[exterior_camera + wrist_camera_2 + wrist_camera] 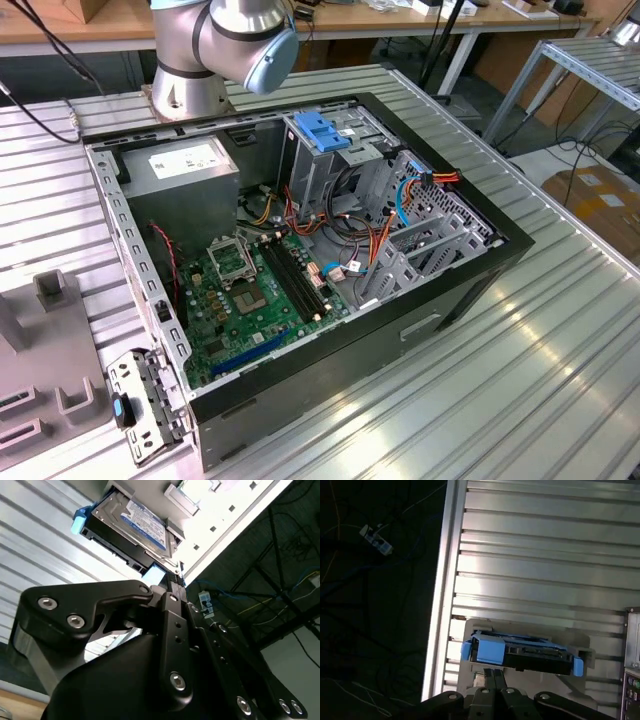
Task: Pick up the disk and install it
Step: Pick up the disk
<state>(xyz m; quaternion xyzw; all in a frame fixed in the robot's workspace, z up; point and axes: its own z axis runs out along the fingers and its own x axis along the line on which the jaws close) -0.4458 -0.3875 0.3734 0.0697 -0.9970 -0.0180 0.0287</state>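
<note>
The ribbed aluminium tabletop carried an open black computer case. In both wrist views, the flat silver disk in its bright blue carrier rail sat in a grey holder on that tabletop. My end effector hung just beside its blue end tab; it was closed.

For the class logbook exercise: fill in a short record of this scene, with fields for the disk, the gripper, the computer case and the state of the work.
disk: flat silver hard drive with white-and-blue label, in a bright blue plastic carrier, resting on a grey stand
gripper: black metal gripper, close by the carrier's blue end tab
case: open black computer case on the ribbed aluminium table, green motherboard exposed
work: disk not lifted, not installed
</note>
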